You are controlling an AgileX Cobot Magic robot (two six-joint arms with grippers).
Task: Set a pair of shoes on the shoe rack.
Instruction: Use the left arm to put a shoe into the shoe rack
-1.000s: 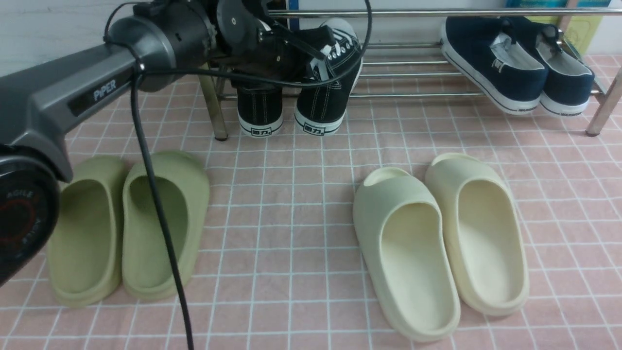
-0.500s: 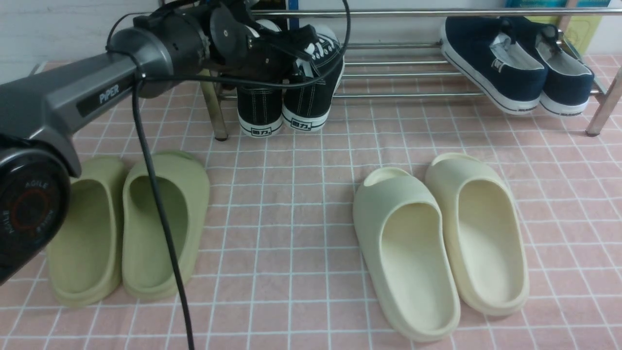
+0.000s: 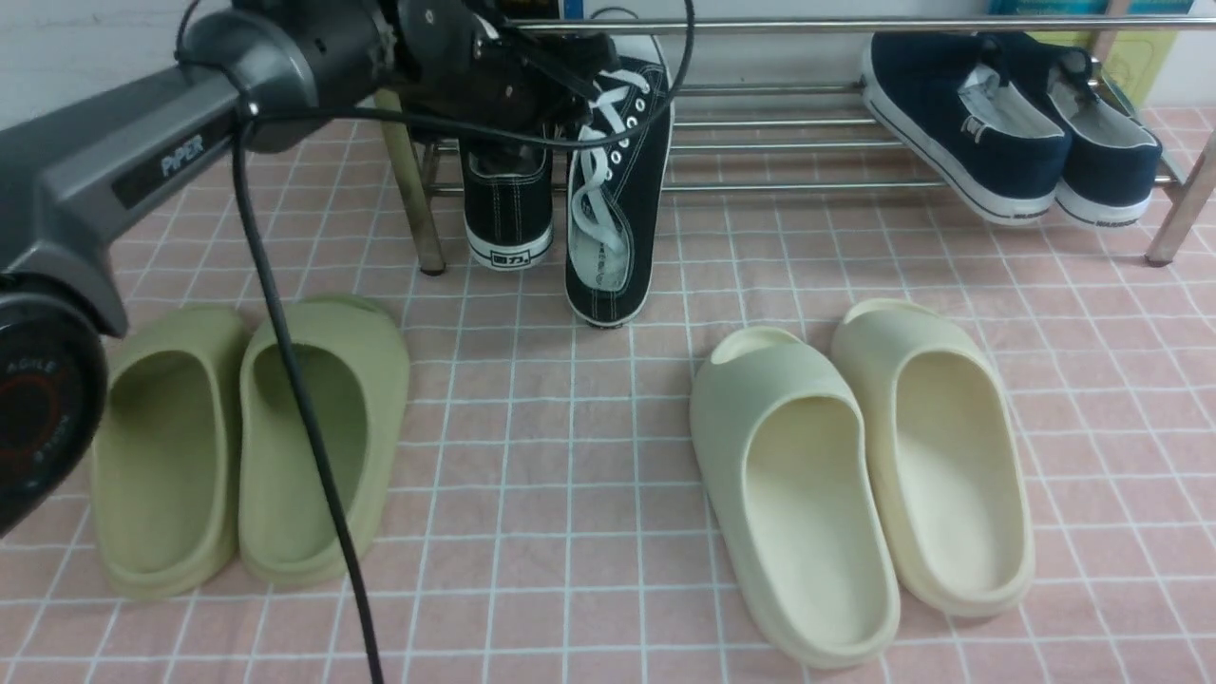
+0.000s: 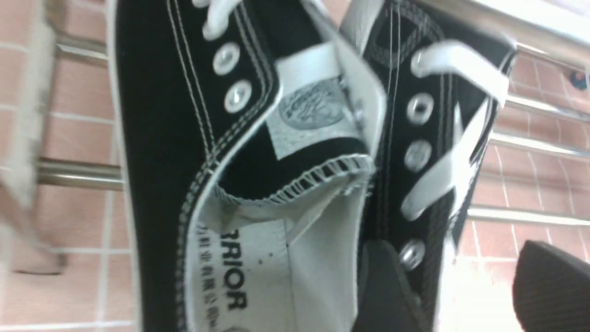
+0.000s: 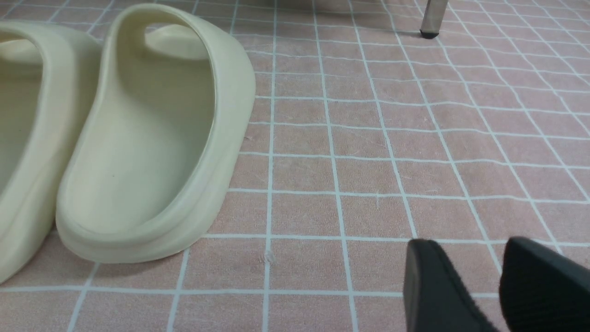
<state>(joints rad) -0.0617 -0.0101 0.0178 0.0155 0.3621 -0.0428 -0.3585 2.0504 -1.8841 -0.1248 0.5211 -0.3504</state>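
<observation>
My left hand (image 4: 454,295) stood wide open by the right sneaker (image 3: 617,228), fingers apart.
Both sneakers lay side by side on the rack (image 3: 779,186), the left one's heel and the right one's laces toward me, likely to keep the pair matched.

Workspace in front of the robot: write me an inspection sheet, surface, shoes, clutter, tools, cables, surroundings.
Surface: pink tiled floor with white grid lines.
Job's things: both black sneakers at the left end of the rack; left sneaker sits on the lower bars, right sneaker has its heel jutting farther out.
Clutter: olive slides and cream slides on the floor; navy shoes on the rack.
Left tool: open, at the right sneaker.
Right tool: open, nothing held.
Cables: black cable hangs across the view of the olive slides.
Surroundings: white wall behind.
</observation>
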